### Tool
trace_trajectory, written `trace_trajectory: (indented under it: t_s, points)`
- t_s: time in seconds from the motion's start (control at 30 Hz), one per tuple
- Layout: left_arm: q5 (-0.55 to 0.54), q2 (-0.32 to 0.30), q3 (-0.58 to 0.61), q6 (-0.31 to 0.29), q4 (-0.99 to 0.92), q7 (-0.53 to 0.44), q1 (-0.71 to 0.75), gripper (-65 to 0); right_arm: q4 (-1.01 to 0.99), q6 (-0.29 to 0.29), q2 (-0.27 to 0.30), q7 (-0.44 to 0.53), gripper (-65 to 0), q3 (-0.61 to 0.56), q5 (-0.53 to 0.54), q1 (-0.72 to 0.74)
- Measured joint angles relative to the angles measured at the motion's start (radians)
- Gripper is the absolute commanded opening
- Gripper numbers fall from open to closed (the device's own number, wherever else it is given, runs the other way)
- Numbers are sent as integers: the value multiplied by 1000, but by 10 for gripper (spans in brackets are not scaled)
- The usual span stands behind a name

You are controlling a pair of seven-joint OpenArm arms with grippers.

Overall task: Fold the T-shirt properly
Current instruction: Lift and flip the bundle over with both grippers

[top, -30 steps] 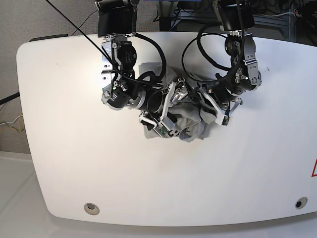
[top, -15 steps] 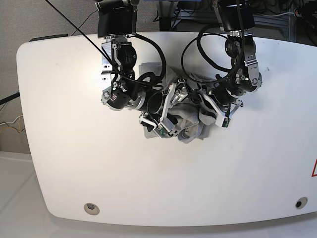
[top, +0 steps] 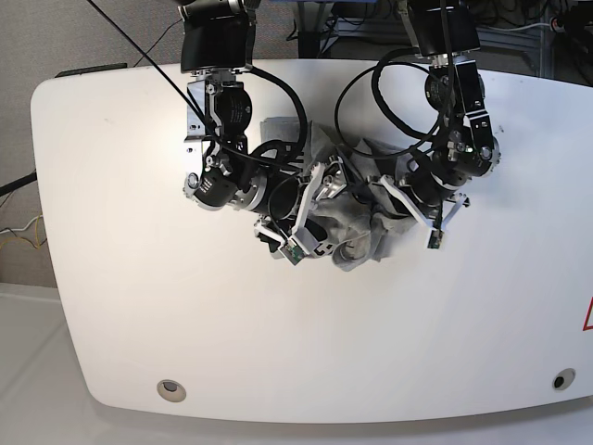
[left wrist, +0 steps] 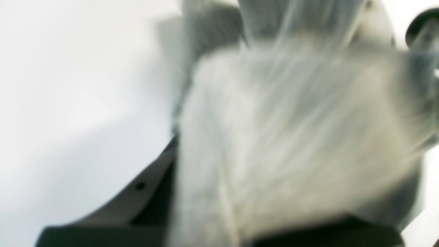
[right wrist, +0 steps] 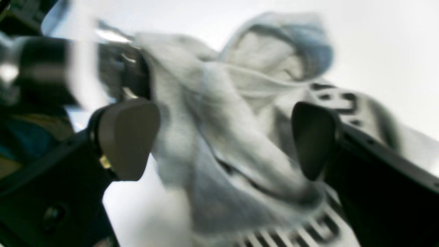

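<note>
The heather-grey T-shirt [top: 359,234] lies crumpled in a heap at the middle of the white table [top: 139,278], between my two grippers. My right gripper [top: 315,221] is open at the heap's left side. In the right wrist view its pads [right wrist: 127,137] stand wide apart with bunched cloth [right wrist: 219,130] and black lettering [right wrist: 343,103] between them. My left gripper [top: 400,202] is at the heap's right side. In the blurred left wrist view the cloth [left wrist: 291,137] runs taut from the jaws and fills the frame, so it appears shut on the cloth.
Black cables [top: 357,79] loop over the table's back behind both arms. Round fittings sit near the front edge at the left [top: 170,389] and right [top: 562,379]. A red triangle mark [top: 587,315] is at the right edge.
My left arm has swung to the right and a little to the front, drawing the right side of the shirt with it. My right gripper has shifted slightly left.
</note>
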Motion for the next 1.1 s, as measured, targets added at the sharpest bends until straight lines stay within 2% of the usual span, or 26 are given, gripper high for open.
trace_trajectory:
  t_s: [0.37, 0.63, 0.9, 0.97, 1.1]
  points:
    - [-7, -8, -3, 0, 101, -11, -21, -634, -2, 0, 0, -6, -49, 0, -3, 11]
    - [-3, -25, -66, 3, 137, -11, -55, -634, 1, 0, 0, -8, -50, 3, -43, 15]
    - [-8, -38, -74, 2, 172, -11, -87, -634, 17, 3, -2, -4, -54, 104, -40, 51]
    - [-8, -39, -71, 2, 173, -11, -96, -634, 17, 2, 0, -4, -76, 126, -42, 58]
    - [-8, -48, -35, 2, 173, -11, -102, -634, 17, 3, 6, -5, -183, 153, -40, 61]
